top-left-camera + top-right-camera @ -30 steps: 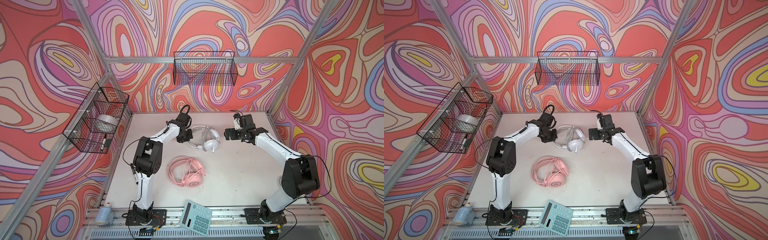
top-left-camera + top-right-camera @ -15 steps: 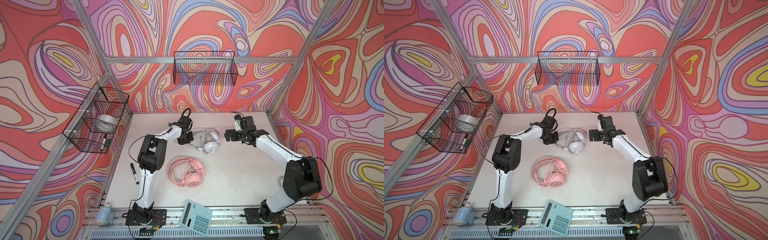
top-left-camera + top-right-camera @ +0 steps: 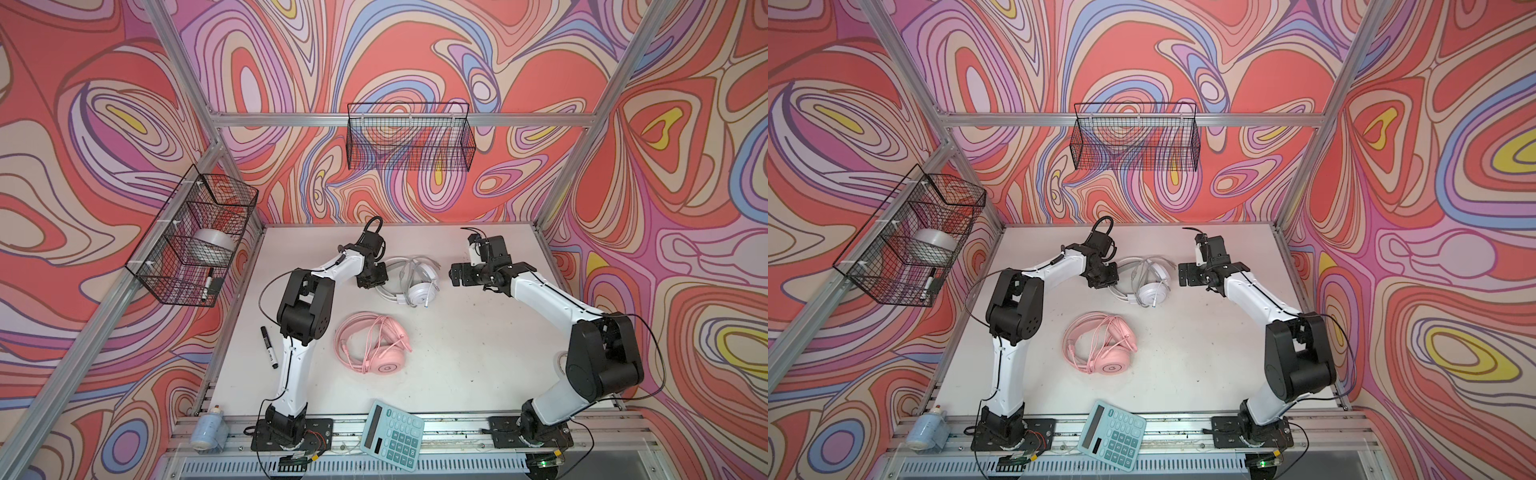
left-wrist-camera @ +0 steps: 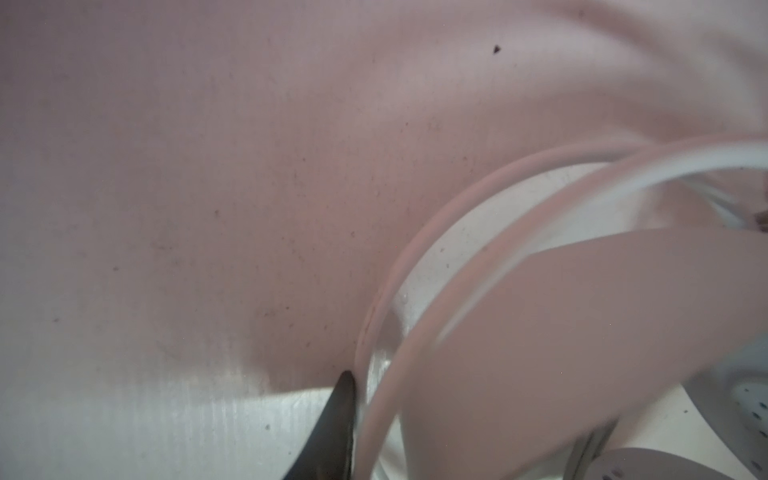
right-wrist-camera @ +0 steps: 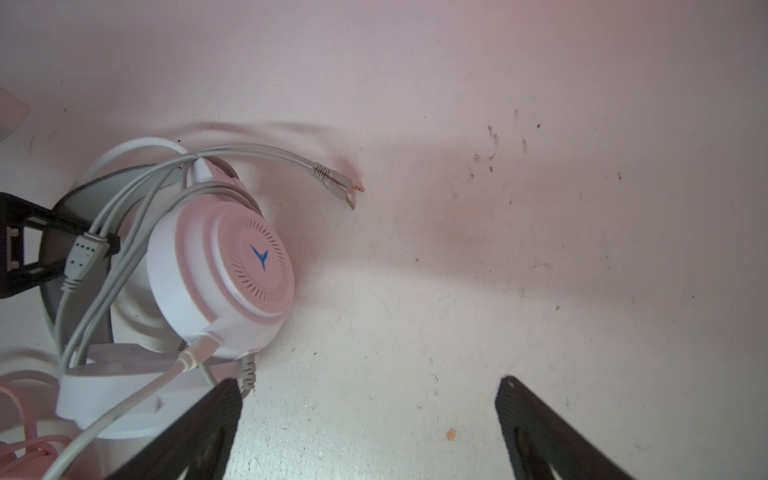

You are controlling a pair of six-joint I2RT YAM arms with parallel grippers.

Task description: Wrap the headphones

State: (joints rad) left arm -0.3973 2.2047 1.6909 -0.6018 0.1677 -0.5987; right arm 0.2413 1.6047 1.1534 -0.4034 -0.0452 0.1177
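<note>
While greyish cable (image 5: 83, 255) drapes the white headset (image 5: 232, 266), its plugs (image 5: 332, 180) lie free.

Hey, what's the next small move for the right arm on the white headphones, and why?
Probably ease the right gripper toward the loose plug ends of the white headphones and close on them. Its jaws stand wide open and empty, and the grey cable is mostly looped over the headset, yet those plugs stick out free on the table.
</note>
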